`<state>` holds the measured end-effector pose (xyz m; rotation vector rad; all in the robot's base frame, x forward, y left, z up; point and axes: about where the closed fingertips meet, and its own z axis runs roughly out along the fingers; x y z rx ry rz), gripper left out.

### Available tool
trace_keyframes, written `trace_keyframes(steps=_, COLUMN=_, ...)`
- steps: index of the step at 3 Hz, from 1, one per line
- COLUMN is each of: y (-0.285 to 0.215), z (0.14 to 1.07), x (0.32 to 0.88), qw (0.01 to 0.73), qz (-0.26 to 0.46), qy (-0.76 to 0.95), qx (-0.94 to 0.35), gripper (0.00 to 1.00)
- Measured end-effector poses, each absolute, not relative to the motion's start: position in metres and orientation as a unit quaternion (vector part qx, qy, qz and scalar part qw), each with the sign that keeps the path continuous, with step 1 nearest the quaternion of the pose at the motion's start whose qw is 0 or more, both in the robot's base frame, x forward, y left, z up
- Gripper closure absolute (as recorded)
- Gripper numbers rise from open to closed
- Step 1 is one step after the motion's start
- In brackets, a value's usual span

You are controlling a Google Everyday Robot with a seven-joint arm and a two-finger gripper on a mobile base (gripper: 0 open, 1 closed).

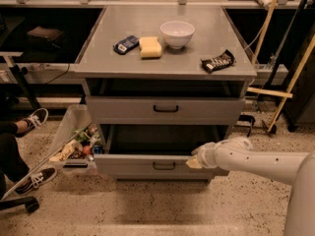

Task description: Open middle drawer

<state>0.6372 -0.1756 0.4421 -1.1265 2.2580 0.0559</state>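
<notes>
The inside of the middle drawer (pixel 128 165) is in deep shadow, so it cannot be seen what lies in it. This drawer stands pulled out toward the camera, low in the grey cabinet (pixel 147 14), and its front covers everything that is under it. The gripper (pixel 193 162) is at the upper edge of this front, just to the right of the small black handle (pixel 164 166). Whether the gripper is spread or pressed together cannot be told, because its tip merges with the drawer edge. The white arm (pixel 261 161) comes from the right, and the robot's body is cut off at the right border. Above the open drawer there is one closed drawer (pixel 123 109) with its own black handle (pixel 166 108), so two fronts and two handles can be counted. Between this closed drawer and the cabinet top there is a dark gap that is hard to make out. On the top lie four things: one white bowl (pixel 177 33), one yellow sponge (pixel 150 46) just beside it, one small blue packet (pixel 126 44) and one dark snack bag (pixel 218 61) near the right edge. At the left, a tilted bin (pixel 74 141) holds mixed rubbish that is too small to name. Two sneakers (pixel 33 121) of a person are there, and the rest of the person is cut off.
</notes>
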Motion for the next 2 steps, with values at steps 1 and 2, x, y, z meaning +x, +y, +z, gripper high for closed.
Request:
trace_keyframes(steps=1, y=-0.1743, z=0.4437, x=0.6365, qw=0.304, qz=0.021, qy=0.852, qx=-0.425, gripper=1.00)
trace_keyframes(steps=2, y=-0.1755, z=0.4428, x=0.6306, qw=0.305, qz=0.021, qy=0.852, qx=-0.424, gripper=1.00)
